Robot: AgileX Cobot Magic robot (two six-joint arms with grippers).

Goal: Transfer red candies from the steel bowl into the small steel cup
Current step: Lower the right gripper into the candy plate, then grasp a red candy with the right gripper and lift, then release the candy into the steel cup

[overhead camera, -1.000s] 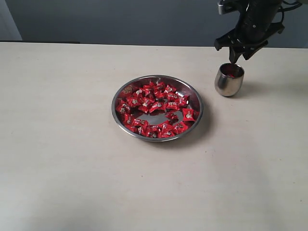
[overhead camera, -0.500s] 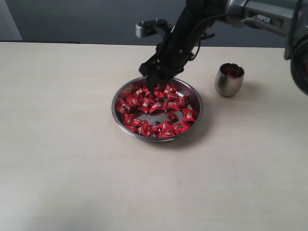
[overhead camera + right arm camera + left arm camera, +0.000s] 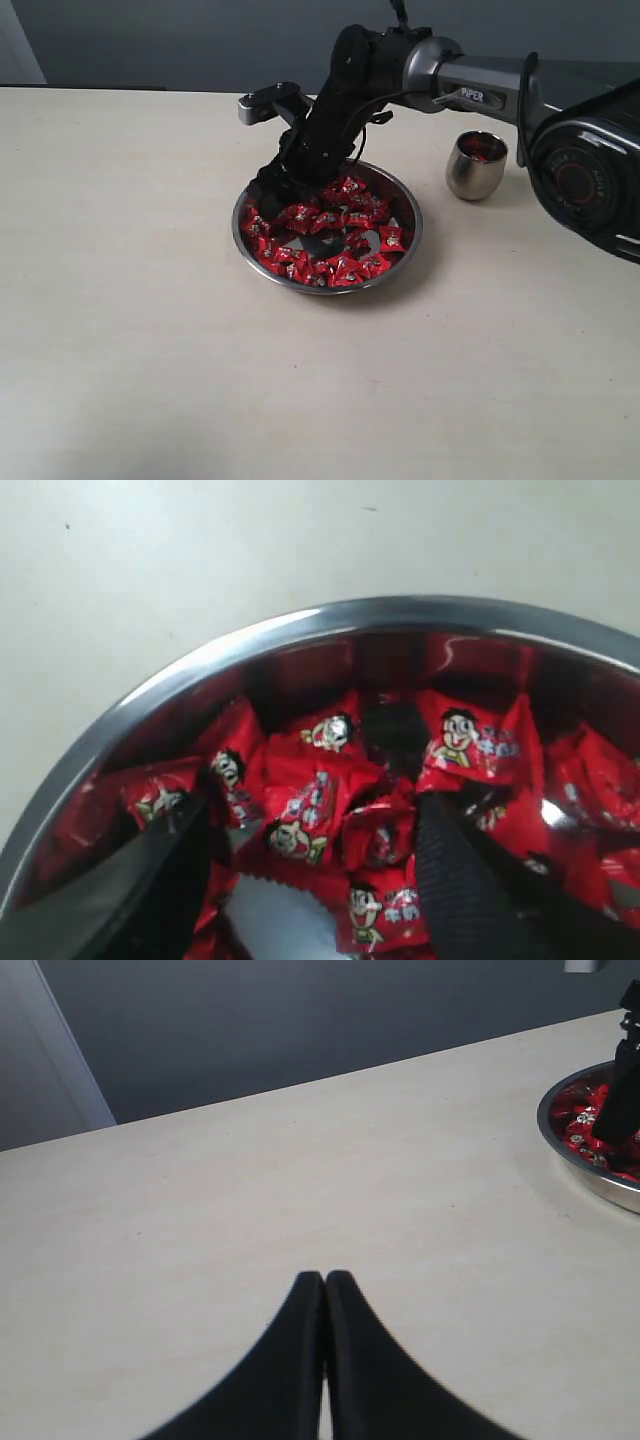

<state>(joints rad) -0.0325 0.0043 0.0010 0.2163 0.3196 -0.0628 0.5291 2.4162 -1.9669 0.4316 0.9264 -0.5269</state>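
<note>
Shifted from above cup (image 3: 475,168) into bowl (image 3: 410,212): right gripper (image 3: 272,192), lowered among candies (image 3: 335,245), jaws spread wider.

Pale table (image 3: 150,340). Steel bowl (image 3: 326,289), centre: red candies (image 3: 330,222) spread over its floor. Small steel cup (image 3: 476,168): upright, near bowl's right-rear side, something red inside. Black arm (image 3: 345,100): reaches in from right, right gripper (image 3: 272,190) down among candies at bowl's left-rear.
</note>
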